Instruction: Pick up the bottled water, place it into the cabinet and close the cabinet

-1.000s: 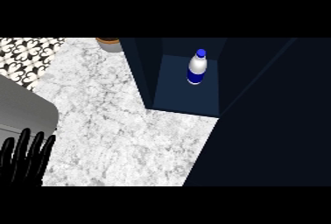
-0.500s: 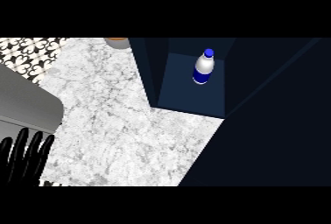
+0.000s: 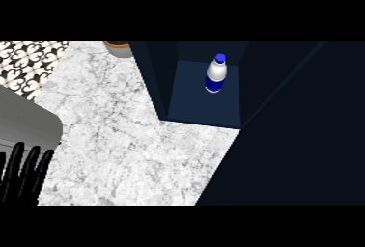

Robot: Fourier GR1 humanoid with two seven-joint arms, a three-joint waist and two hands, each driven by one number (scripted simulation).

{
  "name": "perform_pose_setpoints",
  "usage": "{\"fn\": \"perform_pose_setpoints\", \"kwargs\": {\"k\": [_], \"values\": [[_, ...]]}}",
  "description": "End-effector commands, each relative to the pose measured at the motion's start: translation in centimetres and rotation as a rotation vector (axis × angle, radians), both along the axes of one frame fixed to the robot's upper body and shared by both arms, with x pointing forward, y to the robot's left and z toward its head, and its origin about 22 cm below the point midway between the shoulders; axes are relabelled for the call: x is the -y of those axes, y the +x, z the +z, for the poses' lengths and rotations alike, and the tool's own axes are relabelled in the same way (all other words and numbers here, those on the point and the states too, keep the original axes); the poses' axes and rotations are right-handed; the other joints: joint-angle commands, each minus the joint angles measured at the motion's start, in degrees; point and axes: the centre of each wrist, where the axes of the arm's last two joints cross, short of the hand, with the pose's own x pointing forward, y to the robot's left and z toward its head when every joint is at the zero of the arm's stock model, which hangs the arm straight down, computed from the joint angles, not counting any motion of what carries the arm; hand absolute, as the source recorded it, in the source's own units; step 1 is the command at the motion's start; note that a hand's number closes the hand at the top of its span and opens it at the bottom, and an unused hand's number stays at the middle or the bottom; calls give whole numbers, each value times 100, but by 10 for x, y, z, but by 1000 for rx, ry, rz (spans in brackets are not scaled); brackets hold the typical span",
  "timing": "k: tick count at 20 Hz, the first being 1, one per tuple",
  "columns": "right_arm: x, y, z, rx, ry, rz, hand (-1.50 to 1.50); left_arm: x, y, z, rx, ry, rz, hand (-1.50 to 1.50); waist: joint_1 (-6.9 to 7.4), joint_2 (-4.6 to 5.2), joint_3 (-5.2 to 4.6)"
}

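Hardly anything moves vs half a sec ago: left hand holds the same lower-left spot, and the bottle sits a touch further left in frame, w/ the pot and counter edge sliding the same way, so prob. the head turning, not the bottle. Progress, as I judge it: pick and place look done. Counter carries no bottle; bottle stands upright on the cabinet floor, toward the back, blue cap up, nothing touching it. Cabinet is open, inside plainly visible; the big dark panel at right is prob. its door, swung out past the counter edge. So what's left is the close: door needs pushing round to the cabinet front. Hand pose: left hand rests at the lower-left edge, fingers straight, pointing up, slightly spread, released, holding nothing, well apart from cabinet and bottle. Its forearm doesn't show. Right hand is out of view, so can't tell its fingers or whether it's near the door.
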Motion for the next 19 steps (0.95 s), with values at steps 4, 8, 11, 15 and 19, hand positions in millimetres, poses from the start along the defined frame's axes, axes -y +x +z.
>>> {"fn": "perform_pose_setpoints", "kwargs": {"k": [4,8,11,15,19], "values": [[-4,47,-18,-136,69,-323,150,-4,0,3,1,4,-19,-150,70,83,49],[-7,83,-18,-176,75,-415,150,1,-2,-2,5,-16,-38,-150,192,66,54],[-21,117,-5,-191,74,-475,150,-5,0,-4,-21,-2,-38,-150,196,38,65],[-44,165,4,-220,61,-524,150,-2,0,-6,-21,-23,-43,-150,214,38,81],[-72,204,31,-232,48,-543,150,5,4,-3,-11,-28,-56,-150,110,3,91]]}}
